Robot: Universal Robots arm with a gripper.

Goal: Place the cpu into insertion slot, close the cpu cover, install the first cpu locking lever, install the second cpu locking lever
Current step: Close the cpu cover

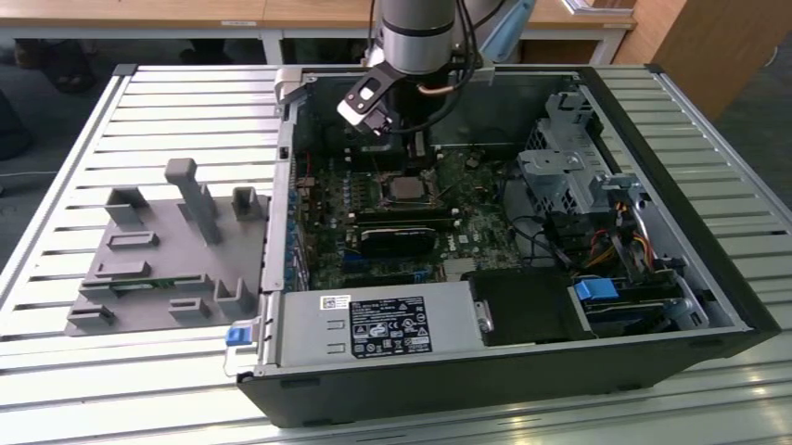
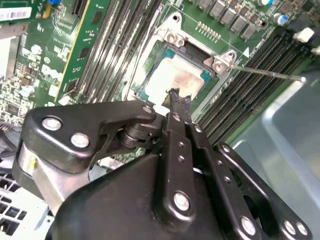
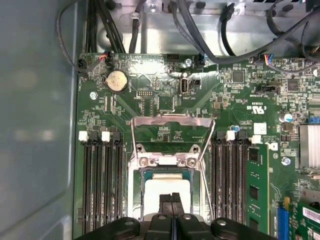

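Note:
The cpu [image 3: 165,186] lies flat in the insertion slot [image 3: 133,192], its silver-tan top showing inside the silver rim. In the second wrist view the cpu [image 2: 175,80] sits just beyond my fingertips. My gripper [image 3: 172,198] is shut, with its tips pressed together and nothing between them, right over the cpu's near edge. The cpu cover [image 3: 172,118] looks swung up from its hinge, and green board shows through its window. A thin lever rod [image 2: 265,73] sticks out sideways from the slot's corner. In the exterior view my gripper [image 1: 413,163] hangs just behind the slot [image 1: 406,190].
Long black memory strips [image 3: 102,180] flank the slot on both sides. A green card [image 3: 256,185] stands beside them. Cables [image 3: 200,30] hang by the metal drive cage. A power-supply box [image 1: 371,324] lies at the case front, and a grey fixture [image 1: 161,250] sits at the exterior view's left.

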